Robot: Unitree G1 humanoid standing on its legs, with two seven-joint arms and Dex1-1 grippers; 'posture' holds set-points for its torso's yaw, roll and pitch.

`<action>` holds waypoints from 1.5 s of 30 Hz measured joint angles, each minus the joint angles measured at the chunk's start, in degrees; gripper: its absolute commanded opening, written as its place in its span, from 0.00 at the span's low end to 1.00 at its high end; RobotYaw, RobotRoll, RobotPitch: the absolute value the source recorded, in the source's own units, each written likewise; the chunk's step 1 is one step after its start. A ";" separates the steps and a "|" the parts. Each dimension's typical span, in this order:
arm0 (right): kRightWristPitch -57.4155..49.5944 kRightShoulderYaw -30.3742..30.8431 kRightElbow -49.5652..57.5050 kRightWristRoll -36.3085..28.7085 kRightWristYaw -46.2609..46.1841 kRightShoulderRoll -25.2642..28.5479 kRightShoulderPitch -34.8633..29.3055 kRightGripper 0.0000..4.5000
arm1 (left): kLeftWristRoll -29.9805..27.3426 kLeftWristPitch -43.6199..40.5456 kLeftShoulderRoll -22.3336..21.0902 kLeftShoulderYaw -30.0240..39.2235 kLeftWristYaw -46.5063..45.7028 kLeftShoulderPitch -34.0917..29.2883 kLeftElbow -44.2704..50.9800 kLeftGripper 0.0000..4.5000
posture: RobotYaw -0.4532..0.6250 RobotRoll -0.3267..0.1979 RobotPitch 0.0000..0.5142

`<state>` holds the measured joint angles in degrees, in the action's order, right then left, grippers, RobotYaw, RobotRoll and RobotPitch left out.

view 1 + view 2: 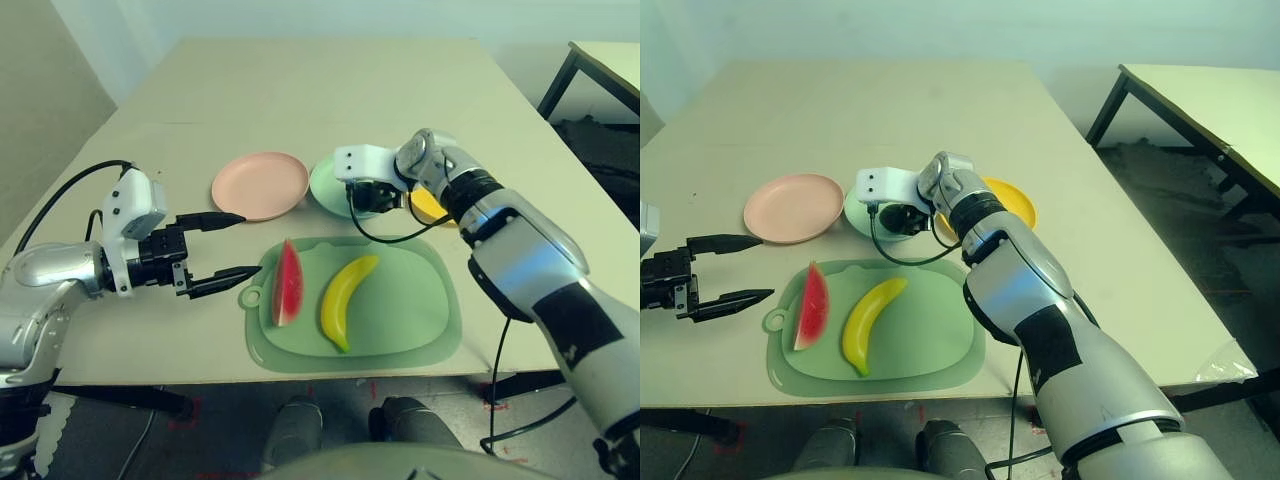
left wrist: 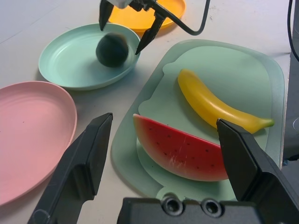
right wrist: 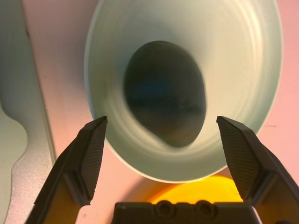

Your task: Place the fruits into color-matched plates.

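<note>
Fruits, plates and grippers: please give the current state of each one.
avocado: in mint green plate
watermelon wedge: on mat
banana: on mat
pink plate: empty
yellow plate: empty
left gripper: open, empty
right gripper: open over avocado

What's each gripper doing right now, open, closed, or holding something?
Left gripper: open, empty, beside the watermelon wedge.
Right gripper: open, empty, over the avocado lying in the mint green plate.
</note>
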<state>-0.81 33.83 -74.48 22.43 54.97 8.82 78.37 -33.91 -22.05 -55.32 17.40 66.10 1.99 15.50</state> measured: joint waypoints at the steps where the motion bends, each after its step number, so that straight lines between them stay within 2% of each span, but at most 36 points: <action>1: 0.37 -0.45 0.06 0.00 0.67 0.34 0.15 1.00 | 0.02 0.06 0.00 -0.08 0.05 0.12 -0.03 1.00 | 0.53 0.62 0.10; 5: 4.01 -1.66 4.52 -0.05 7.27 4.67 1.81 1.00 | 0.16 0.38 0.12 -0.69 0.49 1.17 -0.30 1.00 | 0.52 0.62 0.08; 7: 7.19 -1.84 10.42 -0.53 13.02 8.45 1.81 1.00 | 0.24 0.74 0.12 -0.86 1.01 1.35 -0.43 1.00 | 0.51 0.62 0.07; 10: 10.40 -2.20 28.65 -4.19 26.28 16.23 -3.77 1.00 | 0.54 1.60 0.13 -1.05 2.04 1.50 -0.87 1.00 | 0.51 0.62 0.06; 14: 4.30 1.56 56.07 -13.89 35.74 26.18 -14.98 1.00 | 0.83 2.55 0.22 -1.81 2.79 2.33 -2.30 1.00 | 0.50 0.62 0.06; 16: -0.37 2.55 64.66 -16.55 36.98 26.79 -16.82 1.00 | 0.97 3.09 0.32 -2.30 3.21 3.10 -2.78 1.00 | 0.50 0.62 0.06; 19: -6.97 2.55 72.75 -17.73 36.86 23.24 -17.43 1.00 | 1.16 3.94 0.35 -2.93 3.77 4.57 -3.33 1.00 | 0.51 0.62 0.05; 27: -10.95 3.74 73.59 -15.48 33.89 17.93 -18.99 1.00 | 1.88 4.31 0.04 -2.78 4.97 4.77 -4.31 1.00 | 0.54 0.62 0.04; 39: -3.59 8.28 65.88 -10.98 32.95 14.10 -21.03 1.00 | 1.90 4.54 -0.05 -2.42 5.55 3.05 -3.22 1.00 | 0.54 0.62 0.06; 45: 1.71 8.84 58.38 -8.32 30.14 11.03 -20.87 1.00 | 1.92 4.75 -0.06 -2.42 5.71 3.01 -2.98 1.00 | 0.53 0.62 0.07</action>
<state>0.90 42.67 -16.11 14.11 85.11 19.85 57.50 -31.99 -17.30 -55.38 14.98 71.81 5.00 12.52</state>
